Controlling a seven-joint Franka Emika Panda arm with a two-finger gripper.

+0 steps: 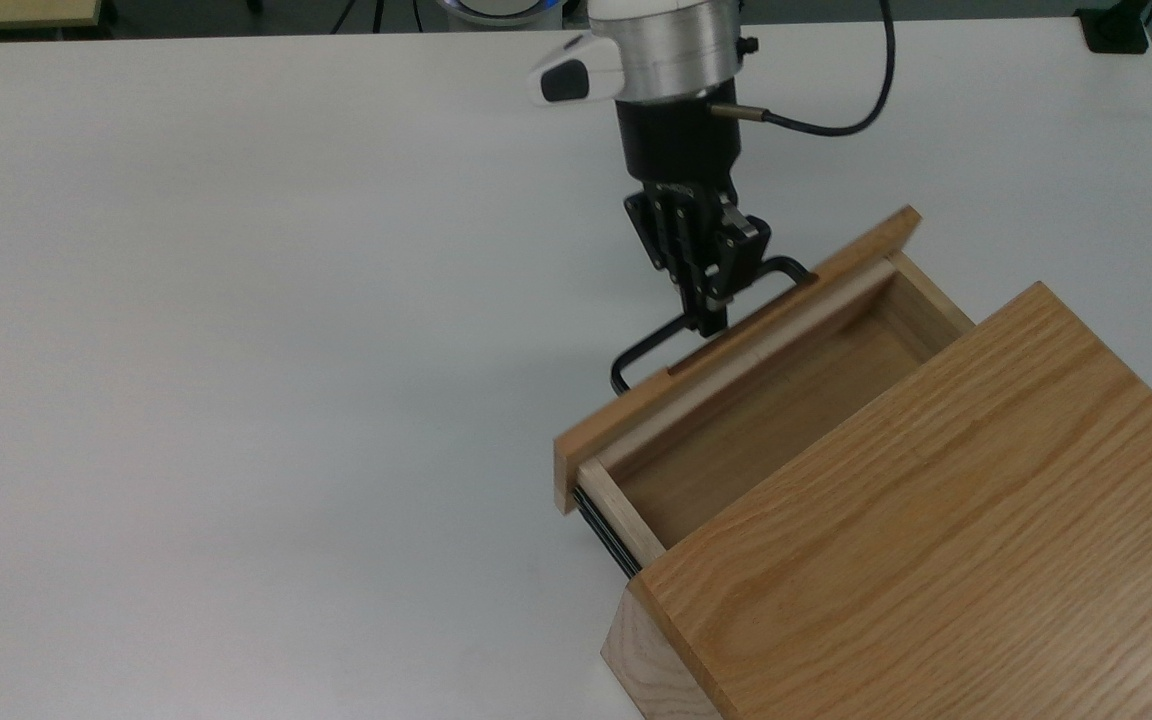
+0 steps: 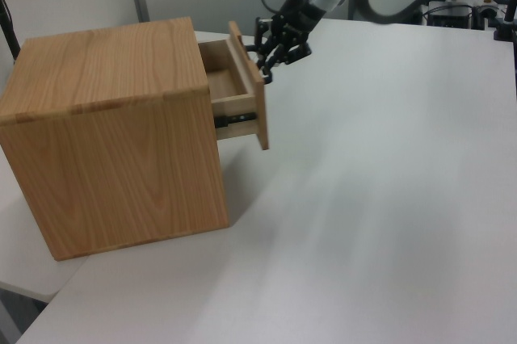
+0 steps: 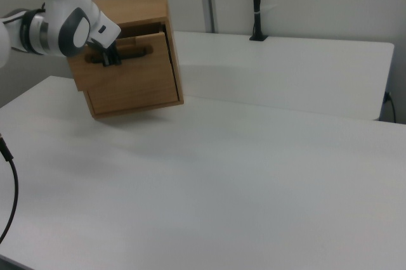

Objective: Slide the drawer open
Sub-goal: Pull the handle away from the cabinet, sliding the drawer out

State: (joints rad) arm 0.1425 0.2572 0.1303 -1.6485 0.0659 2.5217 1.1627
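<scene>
Spanning every view, a white worktop [image 1: 236, 350], carrying an oak box housing [image 1: 936, 560] at the top view's lower right and at the left view's left. Standing partly out of that housing, the drawer [image 1: 736, 400], light oak, its flat front panel slanting from the top view's centre up toward the right, its bare wooden inside open to the camera. Showing along the drawer's near side, a black side rail [image 1: 604, 528], also visible under the drawer side in the left view. Projecting from the housing's upper front in the left view, the drawer [image 2: 242, 90], front panel clear of the box and hanging above the worktop. Reaching down from the top view's upper edge, the white and silver robot arm [image 1: 661, 40], a black cable [image 1: 841, 120] looping off its wrist to the top view's right. Seen in the right view at far left, the arm [image 3: 63, 23] in front of the drawer [image 3: 130, 77]. Mounted below the wrist, the black gripper [image 1: 711, 305], jaws closed narrowly on the thin black U-shaped handle [image 1: 651, 345] near its middle, just in front of the drawer's front panel. Meeting the handle in the left view too, the gripper [image 2: 271, 57], beside the panel's outer face.
</scene>
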